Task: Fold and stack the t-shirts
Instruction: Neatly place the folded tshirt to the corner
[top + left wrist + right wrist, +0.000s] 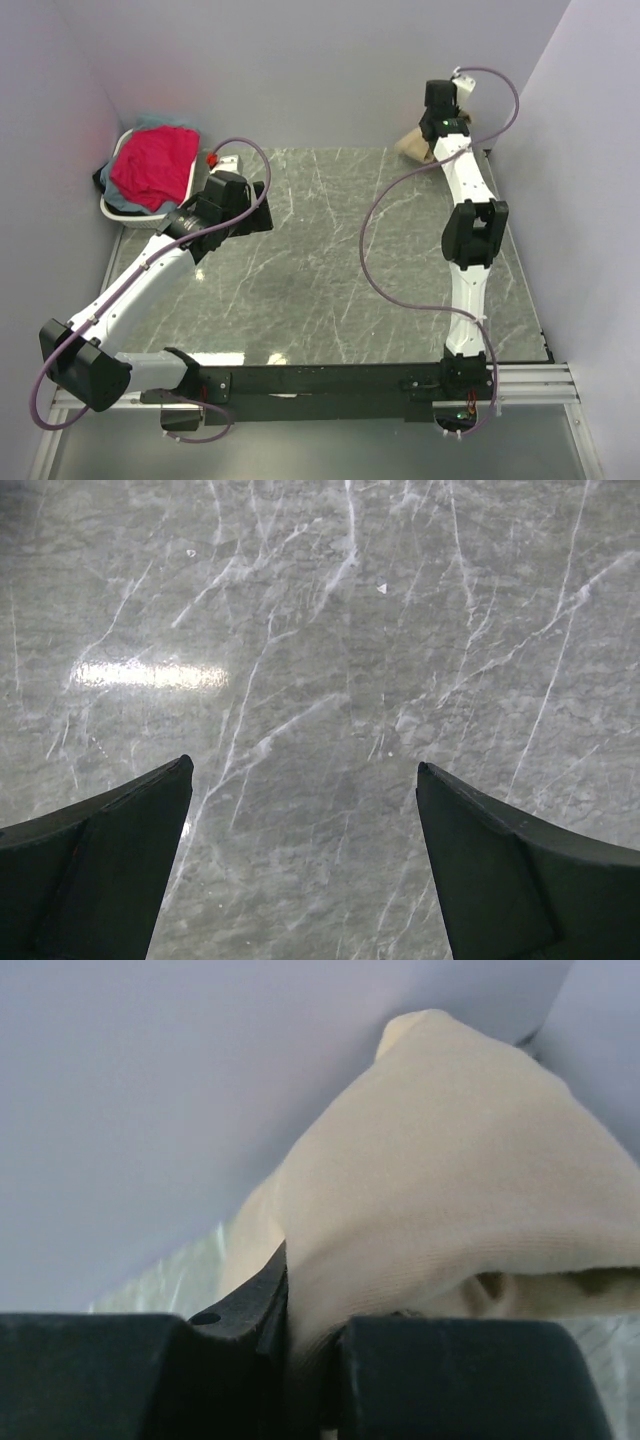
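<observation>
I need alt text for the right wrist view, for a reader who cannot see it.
The right pincer is shut on a tan t-shirt, whose cloth bunches up above it. A plain pale wall fills the background.

It looks like a robotics lab test cell: blank pale walls (320, 70) box in a grey marble-patterned bench (330, 290), a white left arm (140, 280) and right arm (468, 180) are bolted to a metal rail (540, 385) at its near edge, purple cables (363, 240) looping loose
</observation>
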